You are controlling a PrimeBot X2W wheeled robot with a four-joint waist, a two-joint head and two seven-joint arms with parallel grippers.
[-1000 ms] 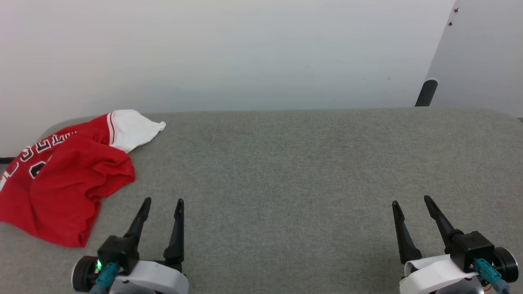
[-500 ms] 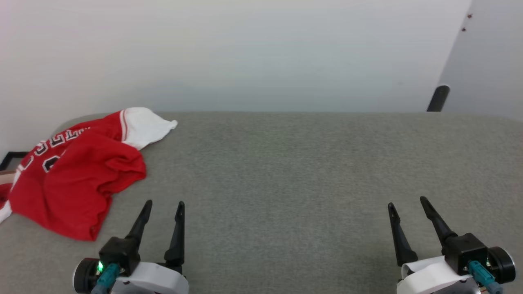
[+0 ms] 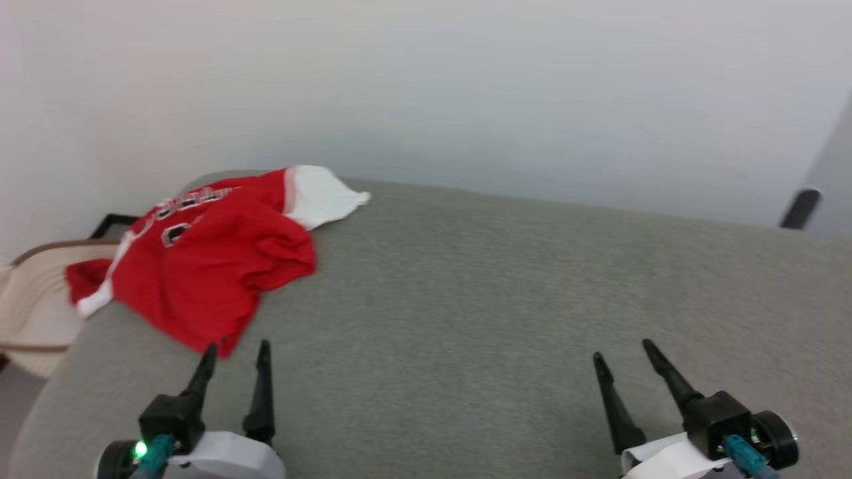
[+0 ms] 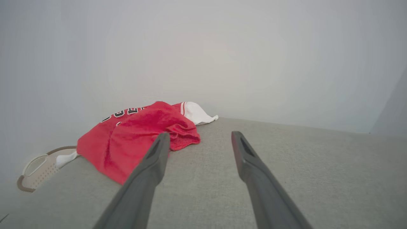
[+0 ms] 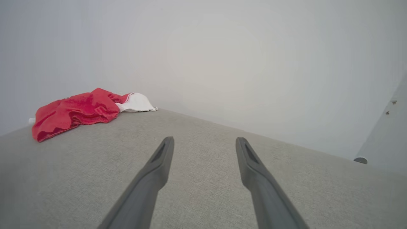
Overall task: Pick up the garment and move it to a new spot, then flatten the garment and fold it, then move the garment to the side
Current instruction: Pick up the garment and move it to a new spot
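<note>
The right gripper (image 5: 204, 140) rises from the bottom edge, its two dark fingers (image 5: 152, 178) spread wide apart above a grey cloth-covered surface (image 5: 203, 203). Far off at the upper left, the shirt (image 5: 73, 113) lies crumpled on that surface, red, with a white sleeve (image 5: 136, 103) sticking out toward the right. A pale wall (image 5: 222, 63) stands behind. At the right edge is a grey panel (image 5: 384, 140) with two small dark spots.
</note>
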